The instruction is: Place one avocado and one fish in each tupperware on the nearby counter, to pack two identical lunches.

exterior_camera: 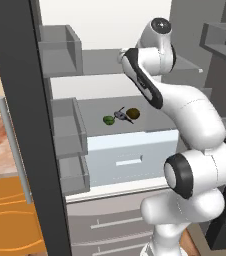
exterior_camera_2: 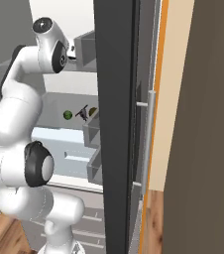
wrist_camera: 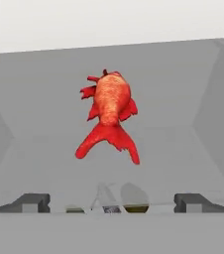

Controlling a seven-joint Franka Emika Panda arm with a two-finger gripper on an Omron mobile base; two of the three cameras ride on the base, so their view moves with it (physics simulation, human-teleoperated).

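While my gripper stands wide open and empty, the red-orange fish lies ahead of the fingertips on a grey fridge shelf, centred between them. I'd advance straight, straddle its body, then close gently.

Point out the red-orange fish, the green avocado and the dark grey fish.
red-orange fish (wrist_camera: 111,104): hand view, mid-body.
green avocado (exterior_camera: 108,120): left base view, its top.
dark grey fish (exterior_camera: 120,115): left base view, its body.
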